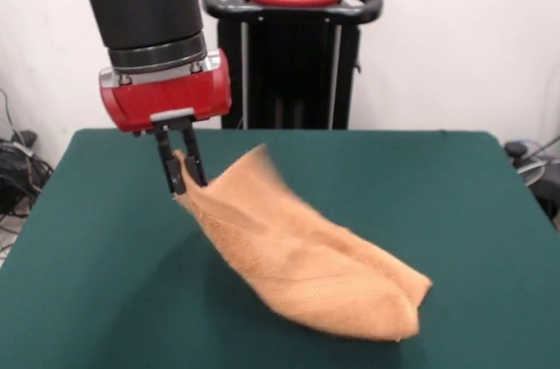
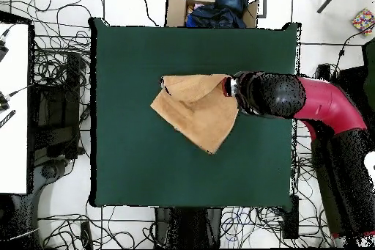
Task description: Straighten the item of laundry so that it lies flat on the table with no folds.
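Note:
The orange-tan towel (image 1: 297, 255) is folded and hangs stretched from my gripper (image 1: 185, 178) down to the green table (image 1: 455, 194). Its lower end rests on the cloth near the front. My gripper is shut on the towel's upper corner and holds it lifted above the table, left of centre in the front view. In the overhead view the towel (image 2: 194, 108) lies as a folded, pointed shape near the table's middle (image 2: 132, 159), and the arm's head (image 2: 267, 94) covers the gripper at the towel's right edge. No tag or stripes show.
The robot's black pedestal (image 1: 293, 54) stands behind the table's far edge. A cardboard box with dark cloth (image 2: 216, 5) sits beyond the table's top edge in the overhead view. Cables lie on the floor around the table.

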Motion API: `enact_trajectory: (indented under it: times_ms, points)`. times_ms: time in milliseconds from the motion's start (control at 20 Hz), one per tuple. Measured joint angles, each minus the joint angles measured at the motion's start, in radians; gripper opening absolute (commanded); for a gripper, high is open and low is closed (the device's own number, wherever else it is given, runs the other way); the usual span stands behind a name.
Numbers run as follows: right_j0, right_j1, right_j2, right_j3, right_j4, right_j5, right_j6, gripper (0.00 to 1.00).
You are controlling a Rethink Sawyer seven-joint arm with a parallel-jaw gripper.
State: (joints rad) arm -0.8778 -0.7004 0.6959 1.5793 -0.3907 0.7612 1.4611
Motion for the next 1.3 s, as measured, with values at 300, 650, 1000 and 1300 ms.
enact_trajectory:
  times_ms: [300,650,1000,1300]
  points:
    - [0.000,0.028,0.006,-0.047,-0.004,0.014,-0.035,0.00]
    - [0.000,0.061,0.006,-0.086,-0.008,0.014,-0.067,0.00]
    - [0.000,0.083,0.006,-0.114,-0.012,0.014,-0.068,0.00]
    - [0.002,0.110,0.006,-0.147,-0.016,0.034,-0.068,0.00]
